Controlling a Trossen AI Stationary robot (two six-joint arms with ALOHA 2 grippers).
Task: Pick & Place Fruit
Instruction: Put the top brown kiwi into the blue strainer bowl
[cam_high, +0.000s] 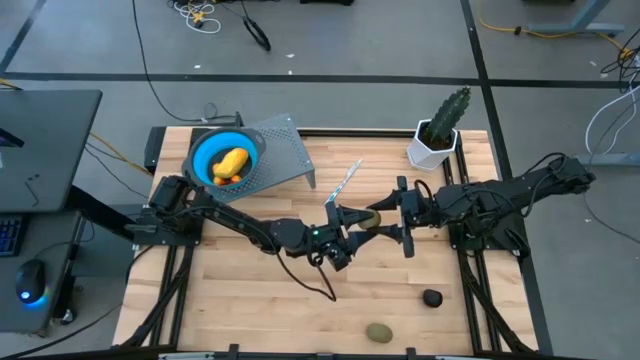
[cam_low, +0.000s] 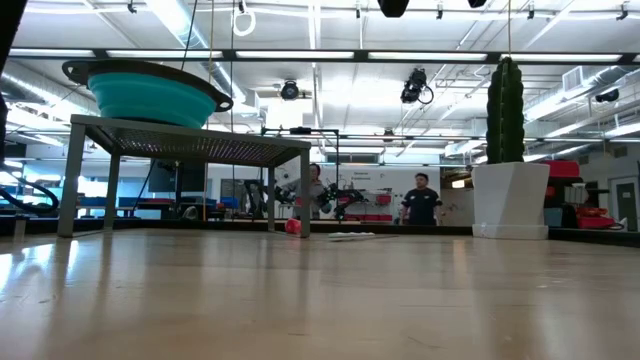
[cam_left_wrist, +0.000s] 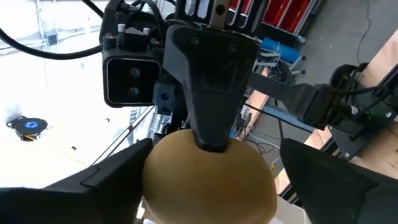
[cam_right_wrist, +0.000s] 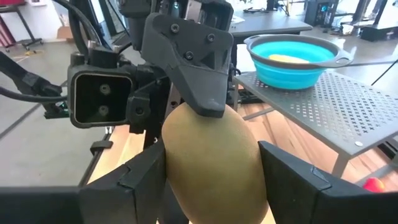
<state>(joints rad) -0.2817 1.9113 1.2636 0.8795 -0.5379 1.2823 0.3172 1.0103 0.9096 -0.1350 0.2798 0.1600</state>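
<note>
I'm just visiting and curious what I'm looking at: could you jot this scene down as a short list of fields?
Handover: olive-green oval toy fruit held above the wooden table, between both claws
Right claw: gripping the fruit
Left claw: around the fruit, fingers spread
Blue bowl: on perforated metal stand, holds yellow-orange fruit
On table: dark round fruit, second olive-green oval
Corner: green cactus-like plant in white pot

The table (cam_high: 260, 290) is pale wood in planks, smooth with a soft sheen in the low view. The raised stand (cam_high: 285, 155) looks like grey perforated metal, matt, and the blue bowl (cam_high: 205, 155) on it like smooth, slightly glossy plastic. The olive-green fruit (cam_right_wrist: 214, 162) has a dull, finely textured skin, while both grippers' fingers (cam_right_wrist: 130, 180) are matt black plastic.
</note>
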